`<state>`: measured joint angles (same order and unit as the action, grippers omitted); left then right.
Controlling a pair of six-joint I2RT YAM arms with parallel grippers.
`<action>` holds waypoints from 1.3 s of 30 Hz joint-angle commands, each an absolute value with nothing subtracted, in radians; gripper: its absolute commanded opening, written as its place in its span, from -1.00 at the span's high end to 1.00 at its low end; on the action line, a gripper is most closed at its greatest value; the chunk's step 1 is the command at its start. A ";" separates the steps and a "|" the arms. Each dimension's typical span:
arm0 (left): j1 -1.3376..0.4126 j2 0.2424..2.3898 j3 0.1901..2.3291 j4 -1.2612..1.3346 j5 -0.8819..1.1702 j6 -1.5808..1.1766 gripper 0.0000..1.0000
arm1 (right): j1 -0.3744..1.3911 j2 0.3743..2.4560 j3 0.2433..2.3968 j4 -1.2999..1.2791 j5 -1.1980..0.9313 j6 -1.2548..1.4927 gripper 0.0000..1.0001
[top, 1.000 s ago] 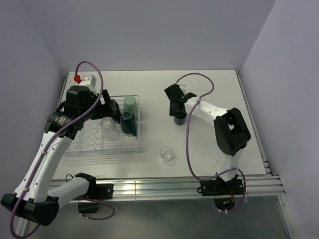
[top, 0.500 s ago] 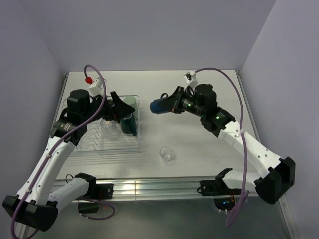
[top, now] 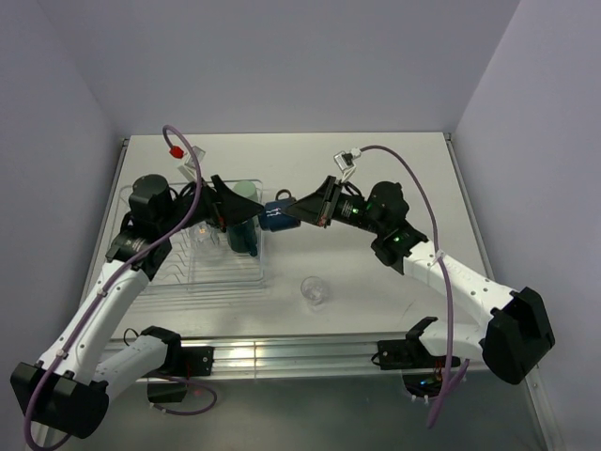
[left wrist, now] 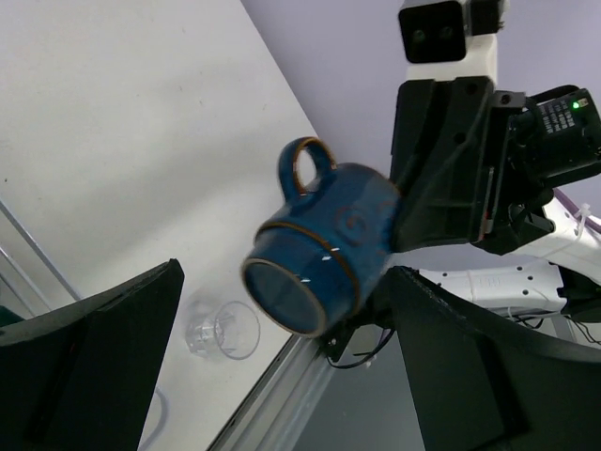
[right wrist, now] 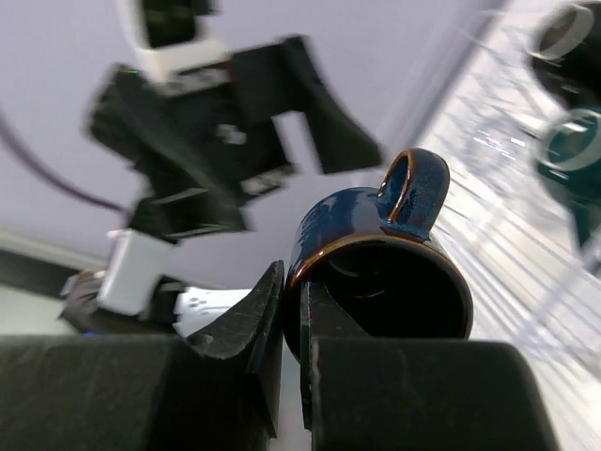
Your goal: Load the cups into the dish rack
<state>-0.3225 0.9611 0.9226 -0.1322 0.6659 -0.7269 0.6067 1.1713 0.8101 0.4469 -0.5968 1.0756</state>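
My right gripper is shut on the rim of the navy mug, one finger inside and one outside. It holds the mug on its side in the air, just right of the dish rack. My left gripper is open and empty above the rack, facing the mug's base, which shows between its spread fingers. The mint green tumbler and the dark green mug sit in the rack's right end. One clear tumbler stands on the table; another is in the rack.
The rack lies at the left of the white table, under my left arm. A dark cup with a pale rim shows in the rack beside the dark green mug. A metal rail runs along the near edge.
My right arm lifted the navy mug off the table and swung it left to the rack's edge. My left gripper rose from the rack and turned toward the mug.
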 commanded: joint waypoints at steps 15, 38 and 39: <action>-0.350 0.910 0.790 0.221 0.845 -0.874 -0.98 | 0.670 1.264 0.839 0.925 -0.655 1.295 1.00; -0.371 0.871 0.822 0.144 0.824 -0.871 1.00 | 0.686 1.325 0.861 0.948 -0.621 1.282 1.00; -0.371 0.867 0.839 0.112 0.815 -0.858 1.00 | 0.686 1.324 0.858 0.940 -0.618 1.273 0.93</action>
<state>-0.3504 0.9001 0.7803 0.1402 0.7918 -0.8761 0.6754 1.3262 0.8097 0.8700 -0.6640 1.3048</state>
